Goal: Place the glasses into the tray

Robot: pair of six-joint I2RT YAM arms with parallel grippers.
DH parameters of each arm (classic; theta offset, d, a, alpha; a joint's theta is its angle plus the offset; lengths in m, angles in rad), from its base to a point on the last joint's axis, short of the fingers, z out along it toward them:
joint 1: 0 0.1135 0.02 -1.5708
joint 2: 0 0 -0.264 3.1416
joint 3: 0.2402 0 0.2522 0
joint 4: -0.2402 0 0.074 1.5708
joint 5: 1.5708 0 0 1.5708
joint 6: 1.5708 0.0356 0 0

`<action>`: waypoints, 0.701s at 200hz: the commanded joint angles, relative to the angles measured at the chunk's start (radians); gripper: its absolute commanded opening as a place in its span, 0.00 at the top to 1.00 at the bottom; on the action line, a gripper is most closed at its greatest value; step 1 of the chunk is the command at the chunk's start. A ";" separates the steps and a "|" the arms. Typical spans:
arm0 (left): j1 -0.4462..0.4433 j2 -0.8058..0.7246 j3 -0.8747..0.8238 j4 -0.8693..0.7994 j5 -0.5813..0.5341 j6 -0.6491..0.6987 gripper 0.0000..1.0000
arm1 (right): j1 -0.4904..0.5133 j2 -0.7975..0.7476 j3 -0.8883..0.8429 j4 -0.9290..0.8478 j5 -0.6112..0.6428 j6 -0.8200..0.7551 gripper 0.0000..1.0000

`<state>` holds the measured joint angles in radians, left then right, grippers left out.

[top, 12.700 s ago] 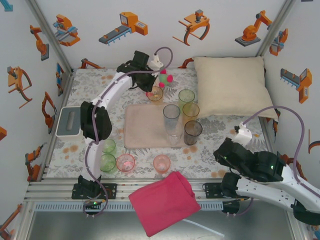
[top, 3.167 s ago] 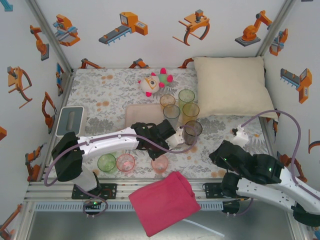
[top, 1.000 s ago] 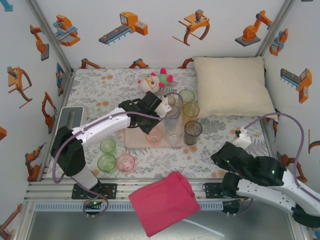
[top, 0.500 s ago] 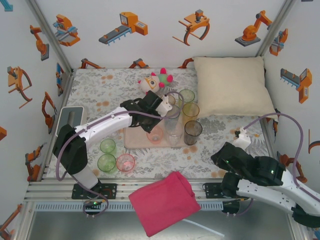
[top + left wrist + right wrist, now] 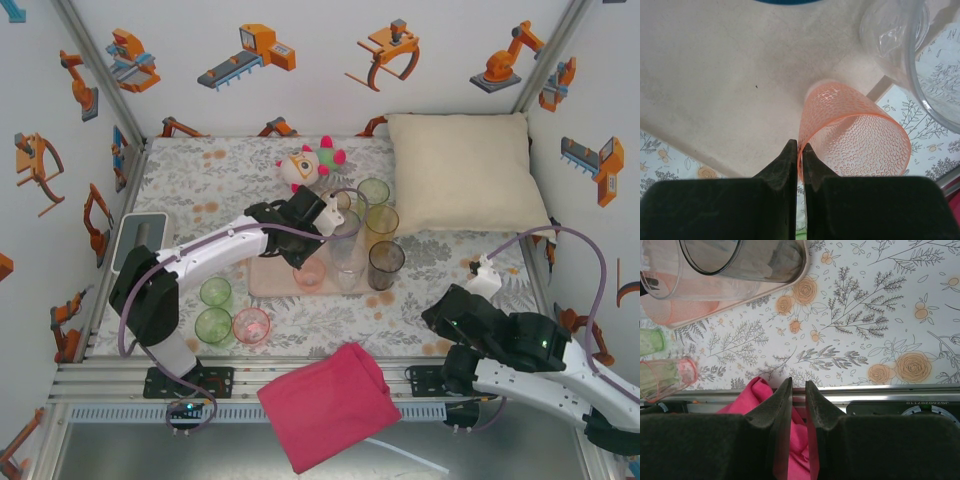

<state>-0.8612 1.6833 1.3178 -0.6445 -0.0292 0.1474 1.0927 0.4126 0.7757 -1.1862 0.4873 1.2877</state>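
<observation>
Flowered cloth covers the counter (image 5: 440, 300), and at its near edge a pink cloth (image 5: 330, 405) lies between the two arm bases. The right jaws hang low over that edge with a narrow gap between them, holding nothing. On the near left, three glasses stand on the counter outside the tray: two green glasses (image 5: 214, 325) and a pink glass (image 5: 251, 324). They are close to the left arm (image 5: 200, 255) and well apart from the right arm (image 5: 520, 350), so I judge that the left one should fetch them. Farther on is the tray (image 5: 275, 275). Over its near part the left jaws are clamped on the rim of an orange glass (image 5: 855, 135), which leans with its bottom towards the tray. Just beyond stand a clear glass (image 5: 345, 245) and a grey glass (image 5: 386, 262).
</observation>
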 commanded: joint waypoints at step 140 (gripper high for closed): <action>0.005 0.022 0.002 -0.003 0.012 0.009 0.84 | 0.004 -0.011 -0.022 -0.001 0.023 0.027 0.79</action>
<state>-0.8574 1.6924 1.3178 -0.6395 -0.0269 0.1478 1.0927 0.4114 0.7650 -1.1854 0.4873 1.2881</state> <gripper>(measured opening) 0.155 0.212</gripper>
